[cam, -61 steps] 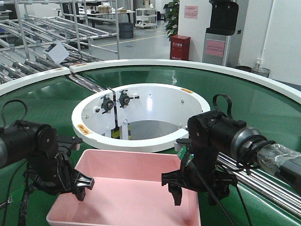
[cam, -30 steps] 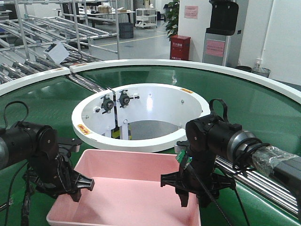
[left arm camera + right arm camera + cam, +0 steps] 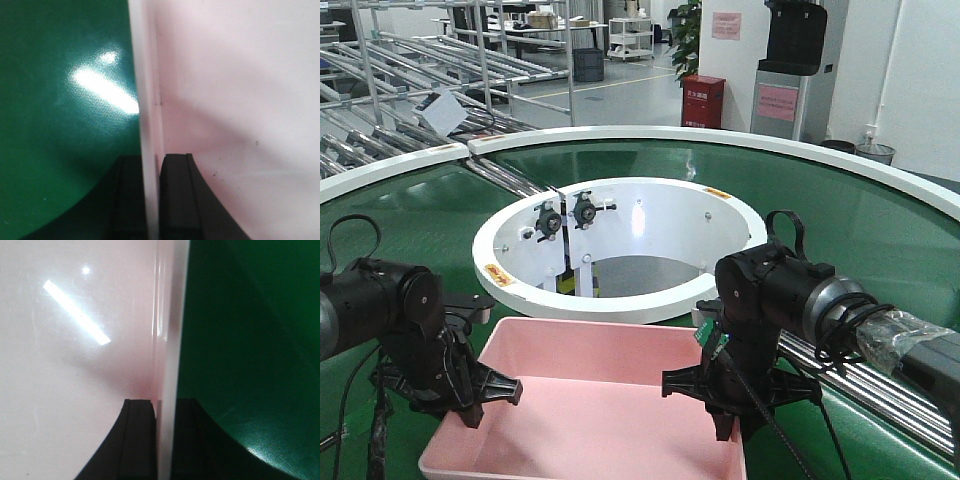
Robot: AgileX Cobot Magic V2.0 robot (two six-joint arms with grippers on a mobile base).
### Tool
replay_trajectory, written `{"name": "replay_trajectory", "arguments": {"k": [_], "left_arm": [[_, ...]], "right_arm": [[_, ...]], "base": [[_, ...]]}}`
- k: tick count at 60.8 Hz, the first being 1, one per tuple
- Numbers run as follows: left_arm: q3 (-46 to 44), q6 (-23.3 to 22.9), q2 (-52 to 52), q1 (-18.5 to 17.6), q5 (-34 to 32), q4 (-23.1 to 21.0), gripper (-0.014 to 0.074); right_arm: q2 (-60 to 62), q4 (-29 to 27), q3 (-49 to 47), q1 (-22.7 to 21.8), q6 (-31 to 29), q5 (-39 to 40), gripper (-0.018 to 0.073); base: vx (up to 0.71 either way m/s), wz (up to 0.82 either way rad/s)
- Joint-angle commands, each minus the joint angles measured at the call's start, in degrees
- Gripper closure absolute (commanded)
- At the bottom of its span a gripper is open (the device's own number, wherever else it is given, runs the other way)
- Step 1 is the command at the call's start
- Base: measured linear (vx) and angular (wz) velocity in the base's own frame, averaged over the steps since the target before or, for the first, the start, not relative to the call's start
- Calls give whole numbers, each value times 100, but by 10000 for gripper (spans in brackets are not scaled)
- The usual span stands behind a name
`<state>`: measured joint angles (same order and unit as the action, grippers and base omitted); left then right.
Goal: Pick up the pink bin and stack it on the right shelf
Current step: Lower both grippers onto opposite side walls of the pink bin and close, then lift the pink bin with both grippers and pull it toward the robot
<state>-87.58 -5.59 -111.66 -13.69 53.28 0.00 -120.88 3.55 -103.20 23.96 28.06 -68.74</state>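
One wide, shallow pale-pink plastic tub, the pink bin point(image 3: 590, 420), sits flat on the green curved belt surface point(image 3: 820, 200). It's just on the near side of the big white ring opening point(image 3: 620, 303), far rim almost at the ring. It's empty.

Two black grippers, both on it:
- left gripper point(image 3: 485, 405), near-left of the white ring: left wrist view shows one pad outside and one inside the bin's left wall point(image 3: 150, 100), both pressed to it. Reads as clamped.
- right gripper point(image 3: 725, 425), near-right of the white ring: same on the right wall point(image 3: 167, 315), one pad each side, no gap visible. Clamped.

Handling guess: light, thin-walled, so it will flex and twist if the arms lift unevenly. Walls are smooth, glossy and sloped, so pads could slide upward. The rolled rim is the stop, so the grip should sit tight under it, mid-length on both side walls. Lift level, arms in sync.

Count: 1 bin, 2 grippers, 2 fingers each, 1 white ring, 1 steel roller rail point(image 3: 880, 385) right of the ring. The right shelf isn't in any view.
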Motion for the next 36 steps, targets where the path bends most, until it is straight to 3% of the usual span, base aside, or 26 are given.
{"name": "replay_trajectory", "arguments": {"k": [1, 27, 36], "left_arm": [[-188, -74, 305, 2, -108, 0, 426], [-188, -586, 1199, -62, 115, 68, 426], [-182, -1225, 1830, -255, 375, 405, 426]], "right_arm": [[324, 107, -176, 2, -39, 151, 479], [884, 404, -176, 2, -622, 53, 478], [1231, 438, -163, 2, -984, -26, 477]], "base": [[0, 0], [0, 0], [0, 0]]}}
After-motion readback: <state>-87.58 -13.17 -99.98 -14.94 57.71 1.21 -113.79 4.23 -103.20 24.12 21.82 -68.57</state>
